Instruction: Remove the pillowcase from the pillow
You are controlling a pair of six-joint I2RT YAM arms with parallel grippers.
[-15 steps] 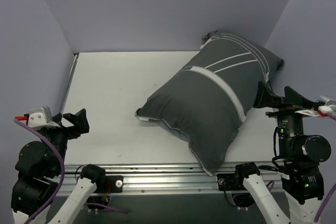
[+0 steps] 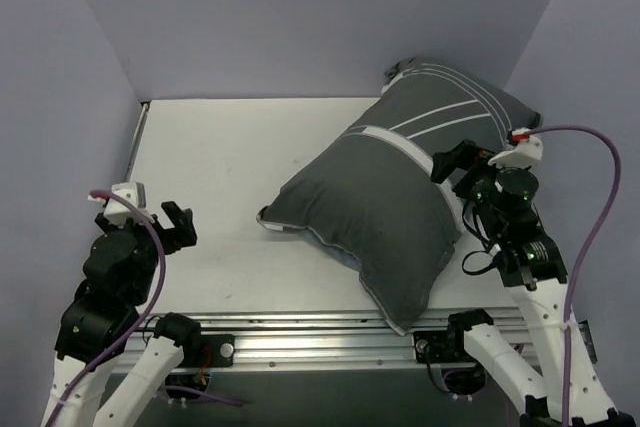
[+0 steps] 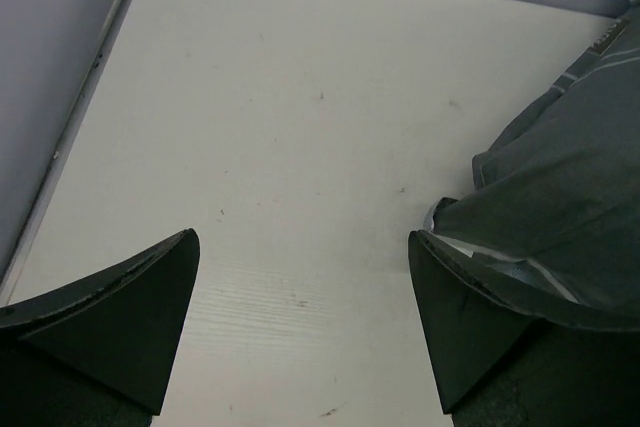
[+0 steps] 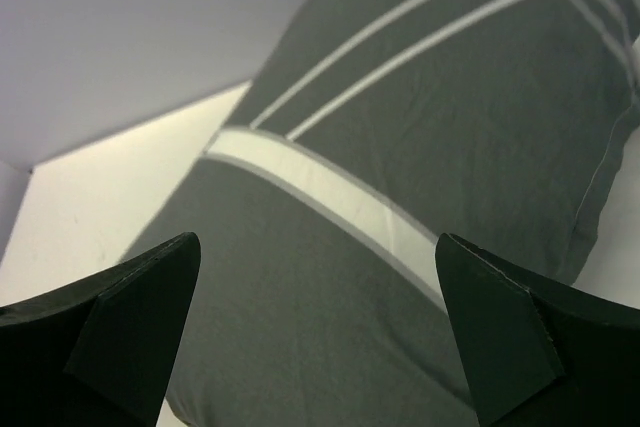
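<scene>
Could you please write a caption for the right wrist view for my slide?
Open right gripper hovering over the striped dark grey pillowcase.

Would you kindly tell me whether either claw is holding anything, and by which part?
Nothing is held. The left claw is open over the table; the right claw is open above the pillowcase, gripping no fabric.

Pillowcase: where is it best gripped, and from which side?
The pillowcase is probably best pinched at its loose left corner, from the left with the open left pincer: fabric lies thin on the table there, taut elsewhere.
</scene>
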